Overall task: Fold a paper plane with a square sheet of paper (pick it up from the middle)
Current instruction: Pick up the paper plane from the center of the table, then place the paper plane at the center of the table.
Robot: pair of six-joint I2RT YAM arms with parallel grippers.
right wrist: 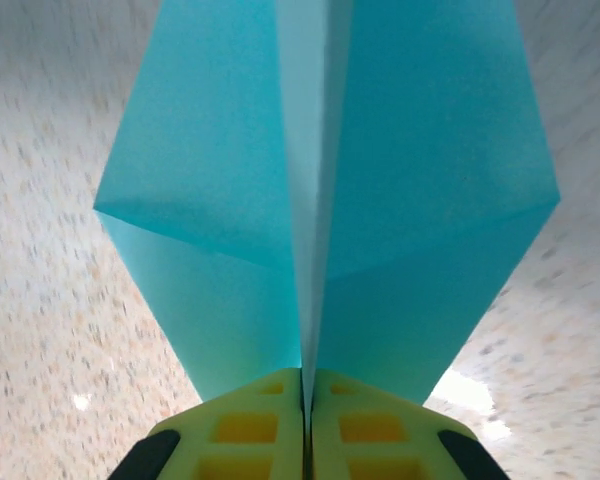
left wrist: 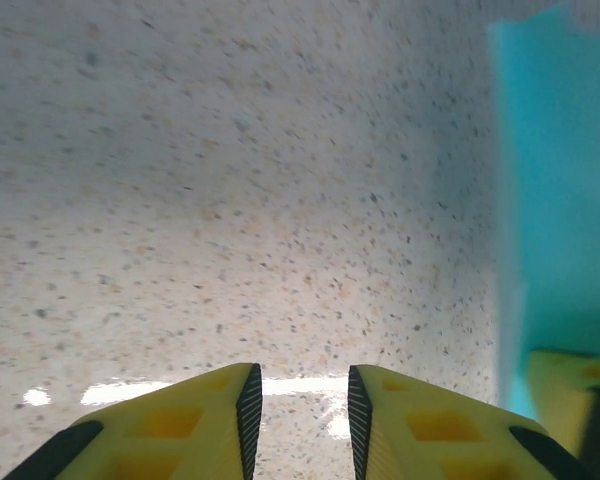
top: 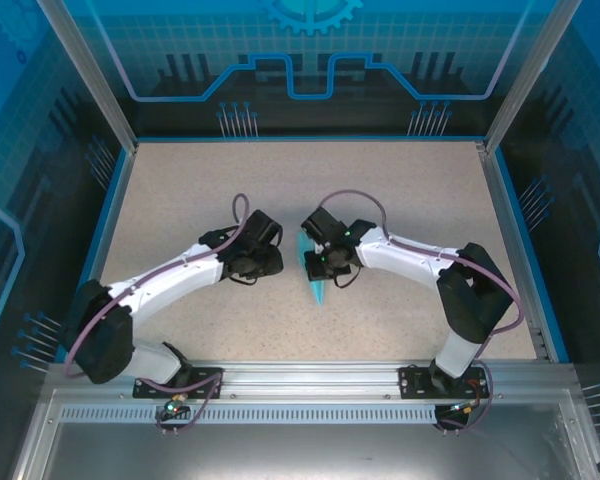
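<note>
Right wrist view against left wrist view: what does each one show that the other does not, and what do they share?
Right wrist view: the right gripper shut on the centre crease of the paper plane, with both wings spreading away. Left wrist view: the left gripper open and holding nothing, over the table. Shared: the light-blue paper and the speckled tabletop.

The white left arm (top: 170, 282) and white right arm (top: 420, 262) bent inward, wrists nearly meeting. The yellow-fingered left gripper (left wrist: 305, 405) stood slightly parted, nothing between its fingers. The right gripper (right wrist: 307, 400) was pinched tight on the light-blue folded paper plane (right wrist: 400, 200) jutting ahead of its fingertips.
</note>
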